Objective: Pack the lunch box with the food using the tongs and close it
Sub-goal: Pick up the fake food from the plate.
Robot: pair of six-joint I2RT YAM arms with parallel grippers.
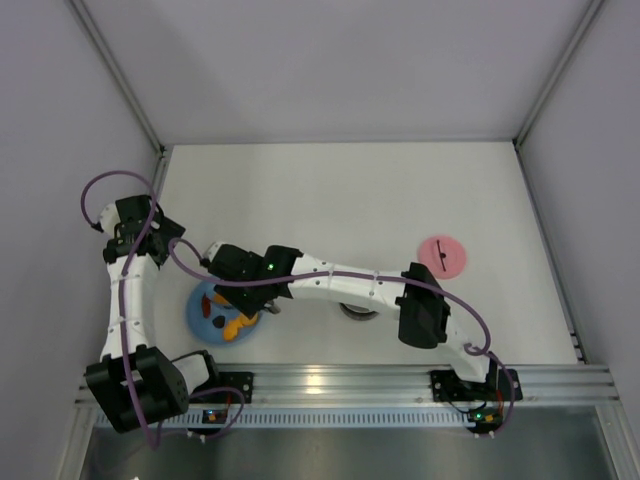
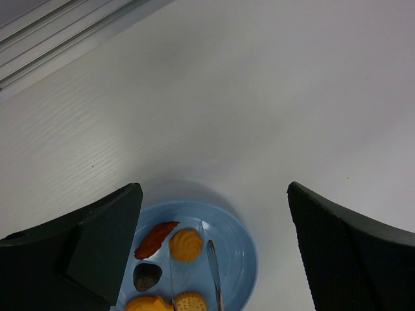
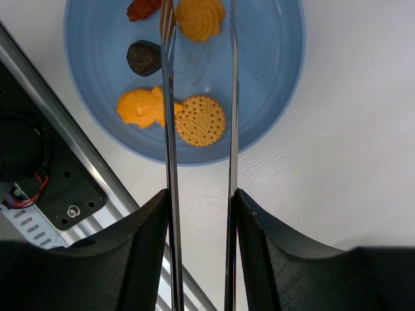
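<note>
My right gripper (image 3: 201, 207) is shut on the tongs (image 3: 170, 129), one silver arm against each finger. The tips of the tongs hang over the blue plate (image 3: 279, 78), either side of a swirled yellow food piece (image 3: 201, 18). A red-brown bit (image 3: 142, 8), a dark lump (image 3: 143, 57), an orange piece (image 3: 139, 107) and a round cracker (image 3: 201, 120) also lie on the plate. My left gripper (image 2: 213, 194) stands open above the table beyond the plate, holding nothing. The steel lunch box (image 1: 358, 312) is mostly hidden under my right arm. Its pink lid (image 1: 441, 256) lies apart at the right.
The aluminium rail (image 1: 340, 385) runs along the near edge, close in front of the plate (image 1: 200, 305). Grey walls enclose the white table (image 1: 340, 200) on three sides. My right arm (image 1: 340, 285) stretches leftward across the table's front.
</note>
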